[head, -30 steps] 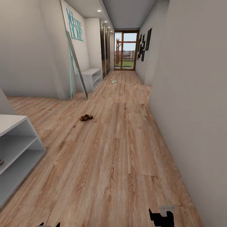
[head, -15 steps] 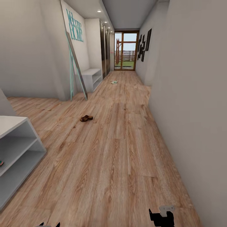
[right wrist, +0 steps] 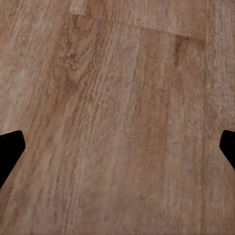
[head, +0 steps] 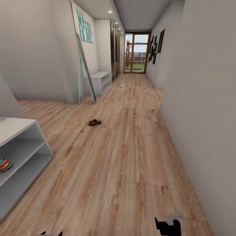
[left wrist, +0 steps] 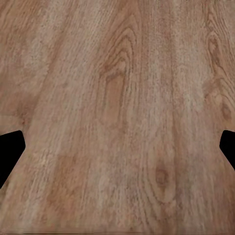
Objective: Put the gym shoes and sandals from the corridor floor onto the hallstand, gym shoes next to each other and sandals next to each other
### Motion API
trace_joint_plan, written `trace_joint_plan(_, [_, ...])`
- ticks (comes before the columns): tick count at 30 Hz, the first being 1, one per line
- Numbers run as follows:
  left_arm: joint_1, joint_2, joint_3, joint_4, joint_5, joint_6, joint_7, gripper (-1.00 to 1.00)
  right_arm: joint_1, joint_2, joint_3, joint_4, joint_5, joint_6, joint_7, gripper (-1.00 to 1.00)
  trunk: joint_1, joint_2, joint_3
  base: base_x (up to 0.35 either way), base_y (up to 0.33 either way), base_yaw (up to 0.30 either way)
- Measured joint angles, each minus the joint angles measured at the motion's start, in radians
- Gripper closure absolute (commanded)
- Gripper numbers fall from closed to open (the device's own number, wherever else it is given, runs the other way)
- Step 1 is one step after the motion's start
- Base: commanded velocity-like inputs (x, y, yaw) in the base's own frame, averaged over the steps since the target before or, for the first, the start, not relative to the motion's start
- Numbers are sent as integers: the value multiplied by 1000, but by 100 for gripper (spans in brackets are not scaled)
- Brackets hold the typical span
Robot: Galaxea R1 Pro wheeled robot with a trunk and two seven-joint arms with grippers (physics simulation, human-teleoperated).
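Note:
One dark-brown sandal (head: 94, 122) lies on the corridor floor (head: 124, 164) mid-way ahead, left of centre. Far down the corridor a cream-white gym shoe (head: 123, 85) rests on the planks. The light-grey hallstand (head: 23, 144) stands at the near left; the green-and-orange end of a gym shoe (head: 4, 164) shows on its upper shelf slot. My right gripper (head: 167, 226) hangs low at the picture's bottom edge, and the tips of my left gripper (head: 50, 233) just show there too. In both wrist views the black fingertips (left wrist: 9, 152) (right wrist: 9, 152) stand wide apart over bare floor, so both grippers are open.
A white two-shelf bench (head: 100, 80) stands against the left wall further on, with a tall leaning frame (head: 86, 72) beside it. A grey wall (head: 203, 114) runs close along my right. A glass door (head: 137, 54) closes the corridor's far end.
The whole view has shifted rightward, so the camera has moved. More of the hallstand and the shoe on its shelf now shows. The shoes on the floor have not moved.

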Motion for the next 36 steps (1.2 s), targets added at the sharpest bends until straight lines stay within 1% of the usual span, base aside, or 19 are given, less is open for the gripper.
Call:
trace_joint_plan(6, [0,-2,0,0,0,0,0,-100,0,-1,0,0,0,-1,1,-100,0,0,0,179,0,71])
trace_joint_plan(17, [0,-17,-2,1,-2,1,0,-100,0,-4,0,1,0,-1,2,-100,-1,0,0,311,0,12])
trace_joint_plan(25, [0,-19,-2,6,-3,1,0,-100,0,-5,0,1,0,-1,2,-100,-1,0,0,337,-18,1])
trace_joint_plan(36, [-1,-19,0,22,-3,1,0,-100,0,-4,0,2,0,-1,0,-100,-1,0,0,339,-92,0])
